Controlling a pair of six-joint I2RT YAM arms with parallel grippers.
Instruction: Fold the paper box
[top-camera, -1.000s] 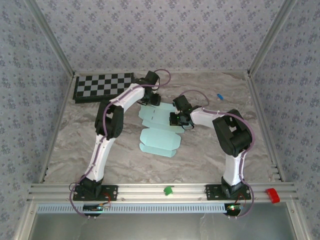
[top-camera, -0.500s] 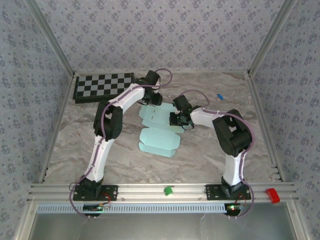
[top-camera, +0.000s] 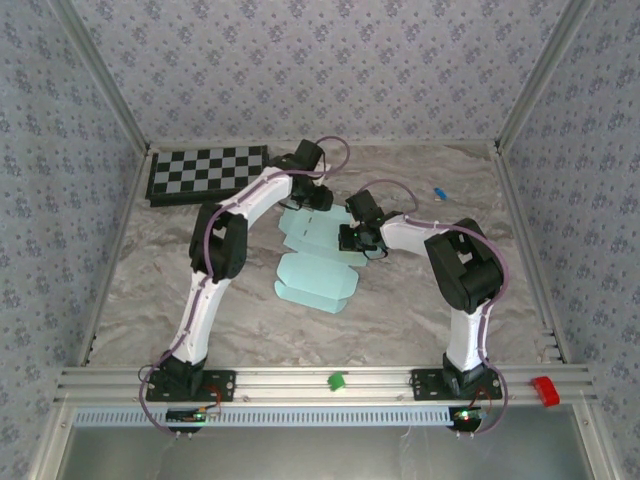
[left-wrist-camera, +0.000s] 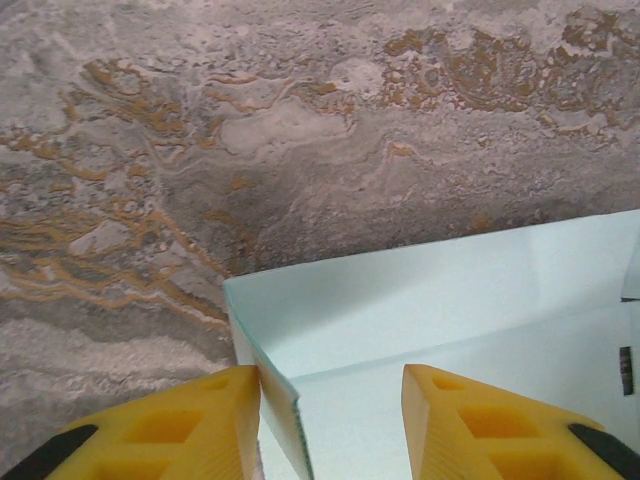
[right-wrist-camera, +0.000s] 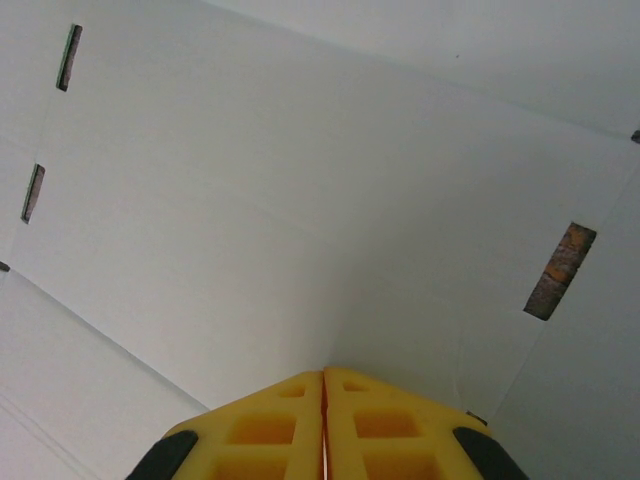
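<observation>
Marbled grey-brown stone-look table: the pale light-blue thin-card paper box lies mid-table between my two arms, mostly a flat die-cut sheet. Progress, my read: early. One flap at the far edge stands upright. The other panels lie flat and nothing looks locked. My left gripper is spread and straddles that raised flap, whose edge sits just beside one finger, unclamped. My right gripper is pressed together, tip down on the sheet, apparently pinning it. Left to do: raise the walls, tuck the tabs.
</observation>
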